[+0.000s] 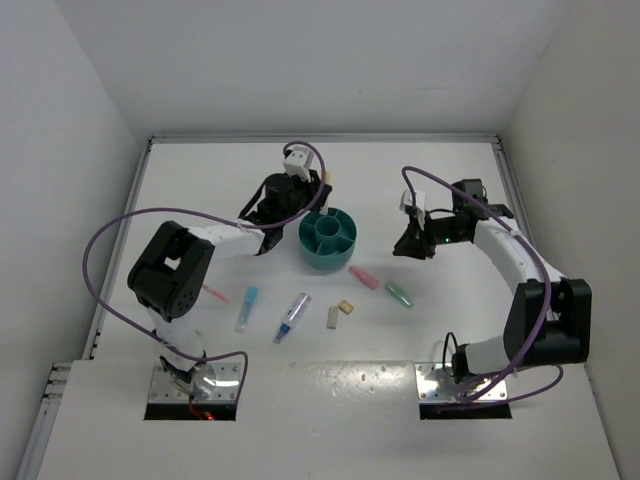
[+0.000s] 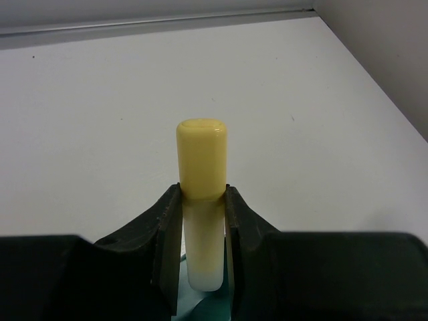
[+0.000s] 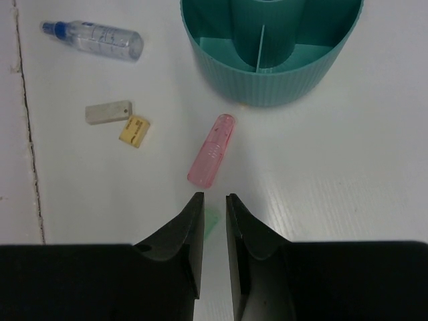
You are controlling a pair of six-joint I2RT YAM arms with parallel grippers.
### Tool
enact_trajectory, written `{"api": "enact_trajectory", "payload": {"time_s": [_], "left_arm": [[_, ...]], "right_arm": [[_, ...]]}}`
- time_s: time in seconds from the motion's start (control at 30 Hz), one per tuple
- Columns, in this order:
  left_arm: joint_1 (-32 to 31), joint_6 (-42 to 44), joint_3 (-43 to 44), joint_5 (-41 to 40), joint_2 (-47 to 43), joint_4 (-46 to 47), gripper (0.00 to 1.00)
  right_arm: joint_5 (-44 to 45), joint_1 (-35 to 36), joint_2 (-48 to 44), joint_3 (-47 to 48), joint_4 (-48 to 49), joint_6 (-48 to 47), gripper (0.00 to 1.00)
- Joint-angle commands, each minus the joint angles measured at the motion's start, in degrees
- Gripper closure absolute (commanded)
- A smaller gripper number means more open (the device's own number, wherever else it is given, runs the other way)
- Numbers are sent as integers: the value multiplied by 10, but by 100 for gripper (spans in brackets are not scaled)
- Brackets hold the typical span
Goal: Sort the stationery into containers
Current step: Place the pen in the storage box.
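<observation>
Yellow marker (image 2: 200, 157): clamped in the left jaws just over the far rim of the organiser. Its long axis stands upright across the fingers, with the yellow cap up and the pale end down toward the organiser.
Left jaws: closed on the yellow marker's middle.
Organiser (image 1: 328, 240): round, teal, upright on the counter (image 1: 200, 180). The central cup and the compartments in view show only bare teal floor.
Right jaws: a narrow gap apart with nothing between them, raised over the counter just right of the organiser.
Pink marker (image 3: 212, 150): flat, lying at a slant, with one end toward the organiser wall.
Green marker (image 1: 399, 294): flat, just beside the pink marker.
Erasers: tan (image 3: 134, 130) and grey (image 3: 108, 112), side by side.
Clear-blue pen (image 1: 293, 317): flat, slanted, left of the erasers.
Light-blue marker (image 1: 247, 308): flat, left of the clear-blue pen.
</observation>
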Motion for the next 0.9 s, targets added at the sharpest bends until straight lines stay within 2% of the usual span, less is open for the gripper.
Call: {"api": "enact_trajectory", "payload": {"time_s": [0.0,0.33,0.43,0.47,0.5,0.57,0.67,0.87], "left_arm": [[-8,-3,-9,2,-1,43,91],[-8,2,-35,2,-7,43,90],[-13,2,-48,9,-13,49,80],[-13,2,-55,9,-13,49,75],[-13,2,-62,9,-13,49,64],[-13,2,-69,9,-18,54,57],[-13,2,-74,9,-24,54,52],[-13,2,-80,9,-43,54,51]], "right_arm": [[-19,3,4,1,13,-24,80],[-19,3,-2,1,7,-24,80],[-19,-2,-2,1,7,-24,80],[-19,-2,-2,1,7,-24,80],[-24,-2,-2,1,7,-24,77],[-24,-2,-2,1,7,-24,75],[-24,-2,-2,1,2,-24,73],[-24,-2,-7,1,2,-24,73]]}}
